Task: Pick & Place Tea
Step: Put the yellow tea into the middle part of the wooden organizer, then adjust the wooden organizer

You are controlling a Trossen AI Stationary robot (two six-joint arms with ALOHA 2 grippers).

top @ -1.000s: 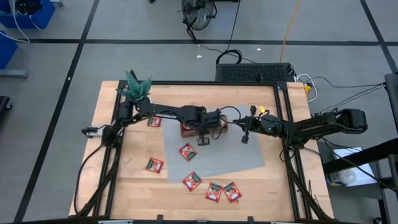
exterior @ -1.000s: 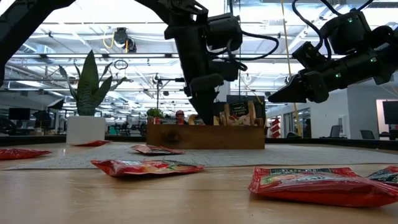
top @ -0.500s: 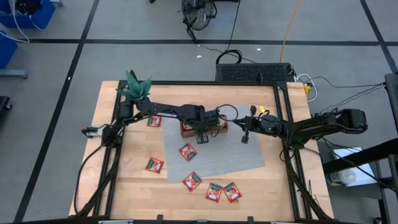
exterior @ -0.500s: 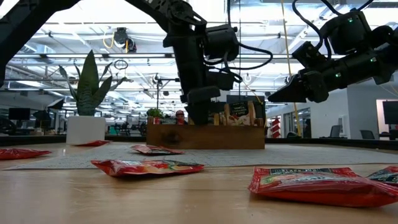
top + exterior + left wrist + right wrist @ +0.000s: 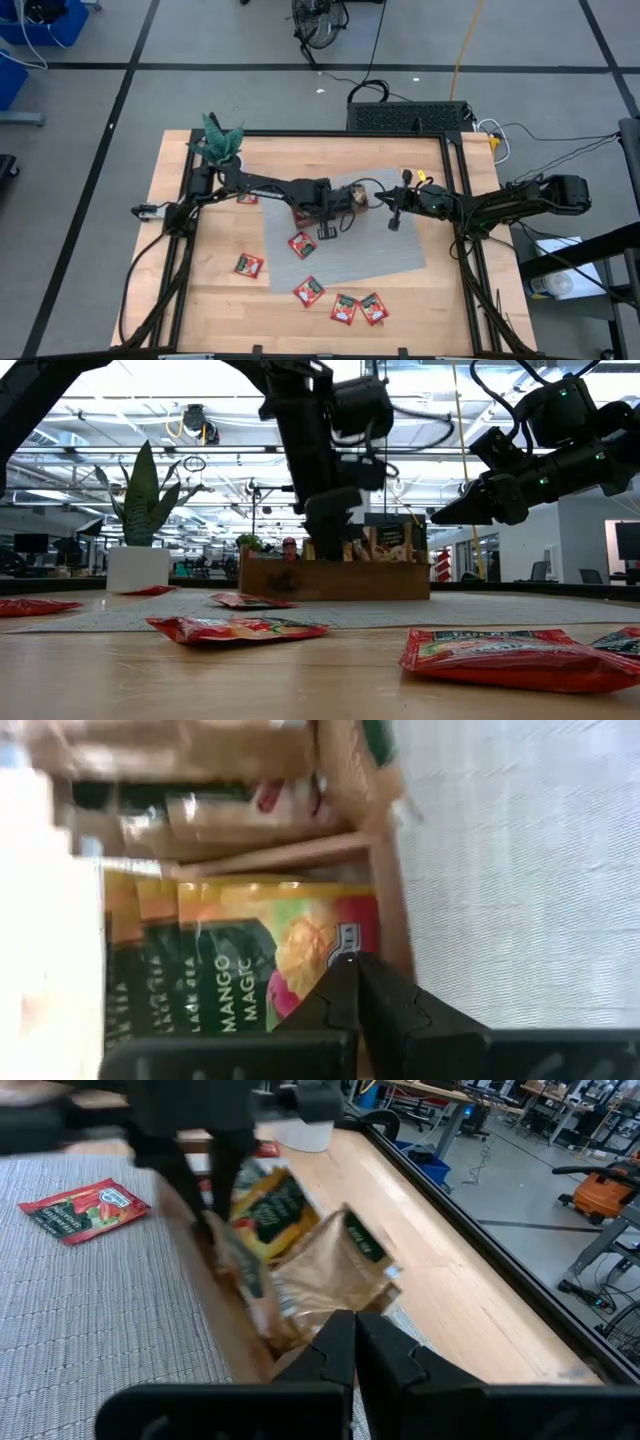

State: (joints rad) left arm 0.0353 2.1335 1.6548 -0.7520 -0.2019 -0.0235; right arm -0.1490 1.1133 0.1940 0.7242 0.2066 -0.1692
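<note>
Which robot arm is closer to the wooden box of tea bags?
The left. Its gripper is right at the wooden box, while the right gripper hangs off to the side over the grey mat.

a pale wooden table (image 5: 200,300) stands on a grey floor crossed by dark lines. a grey woven mat (image 5: 385,250) lies at a slant on its middle, and a brown wooden compartment tray (image 5: 335,578) sits on the mat's far part. a green potted plant (image 5: 220,140) in a white pot (image 5: 138,569) stands at the far left corner. beyond the far edge are a black ribbed box (image 5: 408,116) and a fan (image 5: 318,22); a yellow cable (image 5: 467,40) runs over the floor.
</note>
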